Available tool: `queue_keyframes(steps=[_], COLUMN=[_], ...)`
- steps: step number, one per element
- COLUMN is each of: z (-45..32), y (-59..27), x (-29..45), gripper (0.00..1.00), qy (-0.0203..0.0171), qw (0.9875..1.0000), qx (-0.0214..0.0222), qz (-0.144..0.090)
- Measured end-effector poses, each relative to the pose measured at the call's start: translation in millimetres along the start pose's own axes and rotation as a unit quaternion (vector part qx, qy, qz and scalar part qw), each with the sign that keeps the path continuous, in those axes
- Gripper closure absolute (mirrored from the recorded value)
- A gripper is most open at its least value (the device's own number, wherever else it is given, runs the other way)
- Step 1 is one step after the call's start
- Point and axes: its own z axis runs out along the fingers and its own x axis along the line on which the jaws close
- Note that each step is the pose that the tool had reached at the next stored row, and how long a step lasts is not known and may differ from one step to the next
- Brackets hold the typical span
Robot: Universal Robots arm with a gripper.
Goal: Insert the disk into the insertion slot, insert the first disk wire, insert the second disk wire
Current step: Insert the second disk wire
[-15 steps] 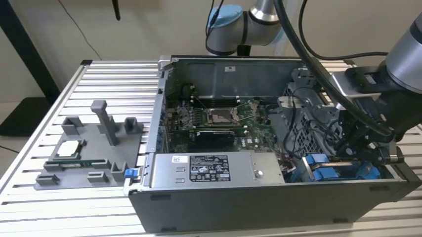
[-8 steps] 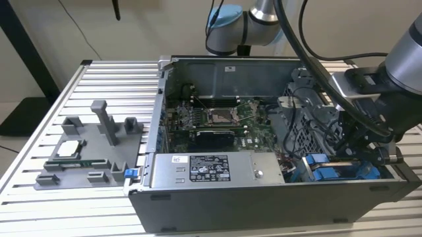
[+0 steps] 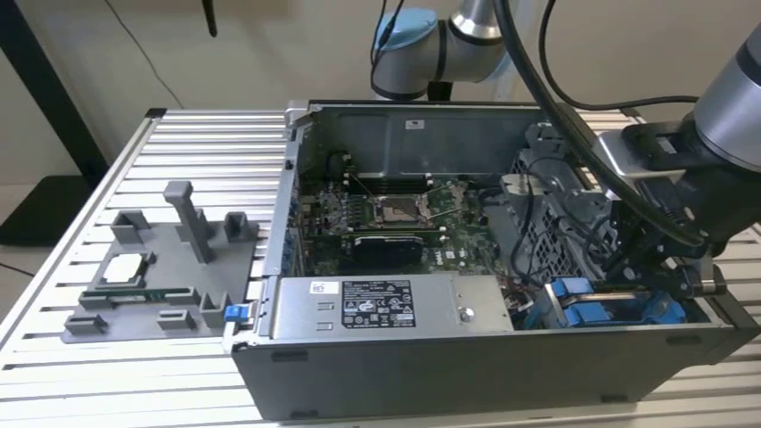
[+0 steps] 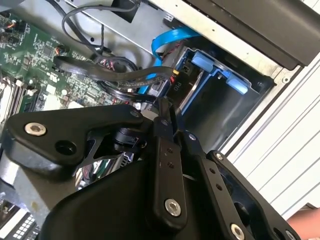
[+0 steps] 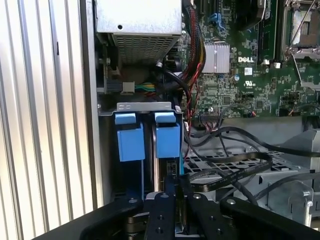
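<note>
Because the disk (image 5: 166,150) is already seated upright in the insertion slot (image 5: 131,170), beside the power supply (image 5: 138,22), the gripper (image 5: 175,200) is held just above that disk's rear edge, fingers brought together, seemingly pinching a wire connector.

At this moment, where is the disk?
The disk sits in the insertion slot beside the power supply, at the case's corner on the exterior view's right; the gripper is right at its end.
</note>
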Motion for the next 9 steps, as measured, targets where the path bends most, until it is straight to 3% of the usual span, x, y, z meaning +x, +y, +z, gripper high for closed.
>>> queue_keyframes(steps=[9], z=[3.8], y=[-0.2], x=[-0.7], gripper=[1.00], qy=[0.0000], qw=[1.0000], qx=[0.0006], qz=[0.000])
